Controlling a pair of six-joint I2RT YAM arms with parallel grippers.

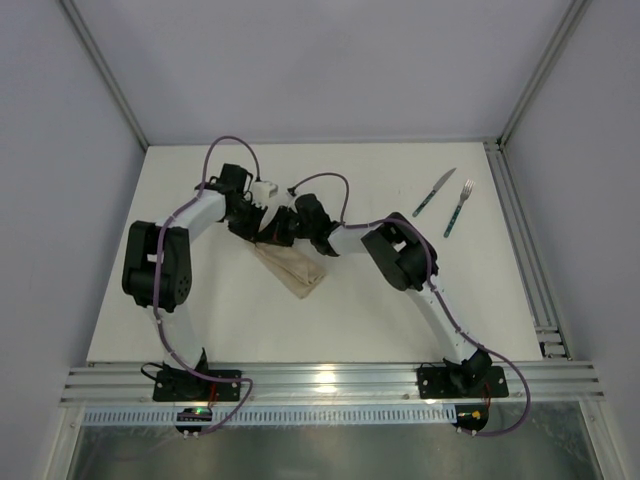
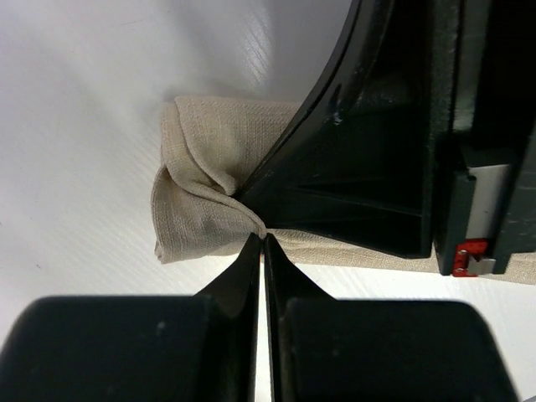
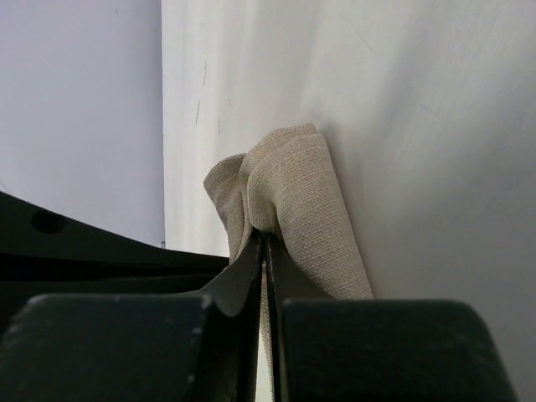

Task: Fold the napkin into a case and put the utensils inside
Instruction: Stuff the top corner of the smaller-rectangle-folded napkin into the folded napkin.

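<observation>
The beige napkin [image 1: 298, 272] lies folded into a narrow oblong strip in the middle of the white table. Both grippers meet at its far end. My left gripper [image 1: 263, 236] is shut, and in the left wrist view its tips [image 2: 265, 238] pinch a puckered edge of the napkin [image 2: 201, 159]. My right gripper [image 1: 282, 232] is shut too, with a fold of the cloth [image 3: 301, 193] caught between its fingers [image 3: 266, 239]. The knife [image 1: 433, 192] and the fork [image 1: 458, 207], both with dark teal handles, lie side by side at the back right, far from both grippers.
The right gripper's black body [image 2: 394, 126] fills the upper right of the left wrist view, close against the left fingers. Aluminium rails run along the table's right edge [image 1: 520, 230] and its near edge [image 1: 330, 380].
</observation>
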